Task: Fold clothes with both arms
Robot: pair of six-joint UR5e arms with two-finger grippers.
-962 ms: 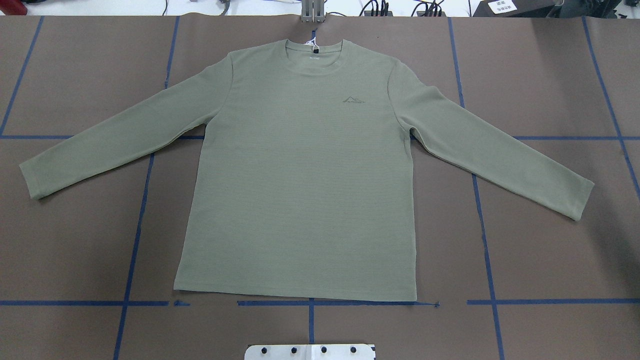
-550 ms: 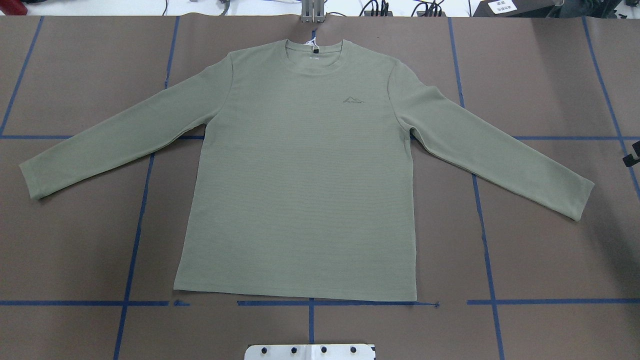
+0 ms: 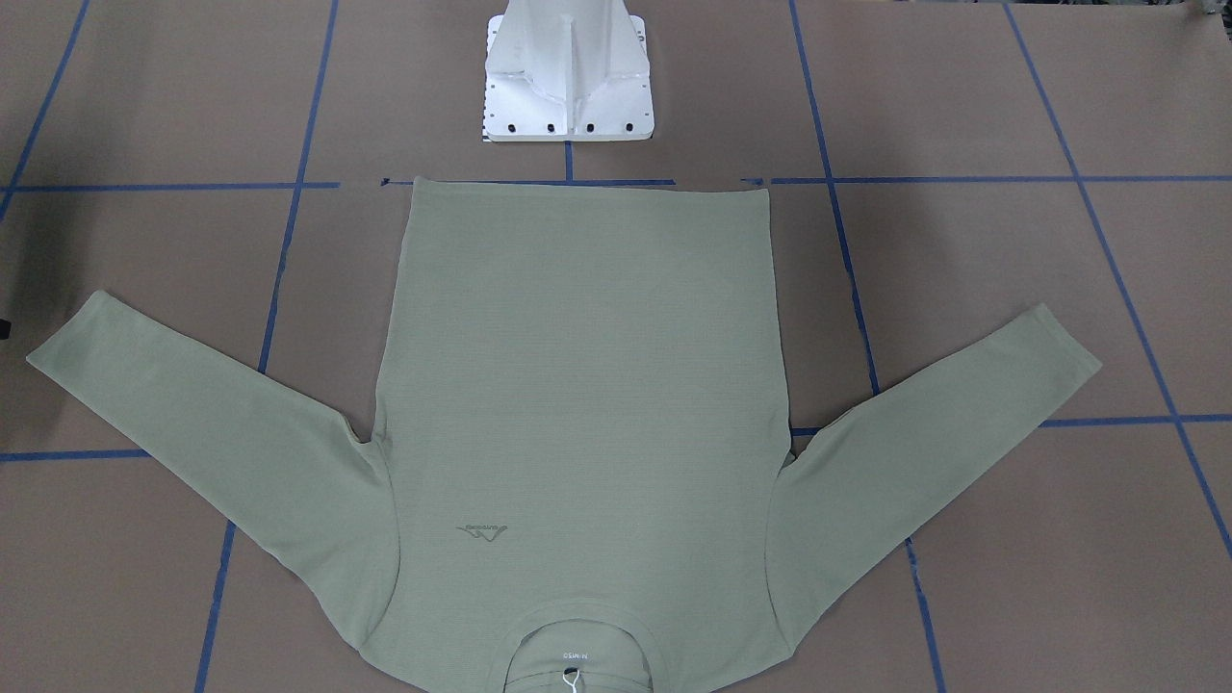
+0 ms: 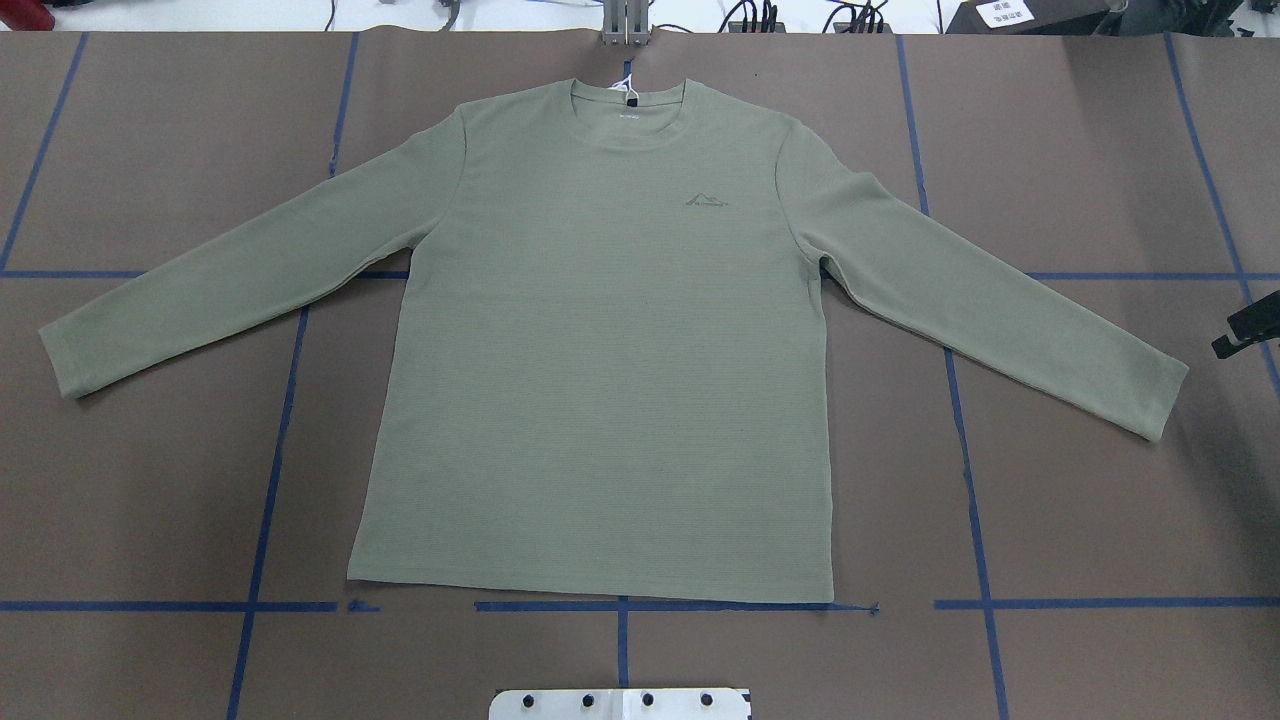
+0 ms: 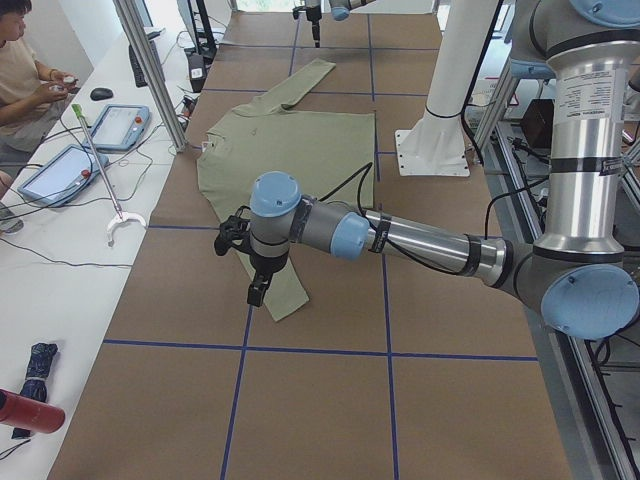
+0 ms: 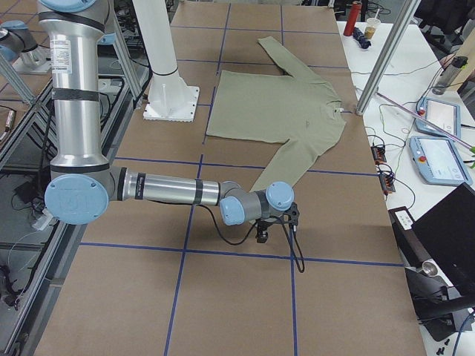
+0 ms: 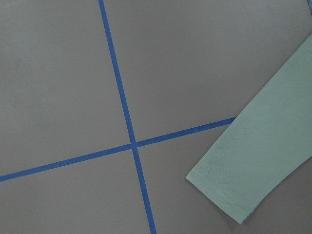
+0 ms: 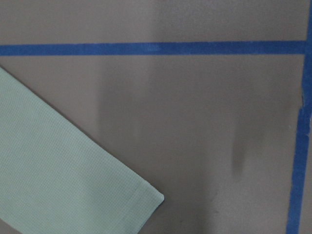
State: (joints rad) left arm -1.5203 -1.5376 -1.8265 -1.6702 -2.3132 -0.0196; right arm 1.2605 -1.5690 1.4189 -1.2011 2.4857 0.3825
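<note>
The pale sage-green long-sleeved shirt (image 4: 600,350) lies flat and face up on the brown table, both sleeves spread outward, neckline at the far side. A black part of my right gripper (image 4: 1245,330) shows at the overhead view's right edge, just beyond the right sleeve cuff (image 4: 1160,400); I cannot tell if it is open. It hangs close to the table in the exterior right view (image 6: 261,234). My left gripper (image 5: 258,292) shows only in the exterior left view, above the left cuff (image 7: 243,180); I cannot tell its state. The right wrist view shows the other cuff (image 8: 73,180).
The white pedestal base (image 3: 568,87) stands near the shirt's hem. Blue tape lines (image 4: 270,450) cross the table. A metal post (image 4: 625,25) is at the far edge by the collar. An operator (image 5: 25,60) and tablets (image 5: 120,125) are at a side bench.
The black part of my right gripper has come into the overhead view from the right edge and moved further in toward the right cuff. The shirt has not moved.
</note>
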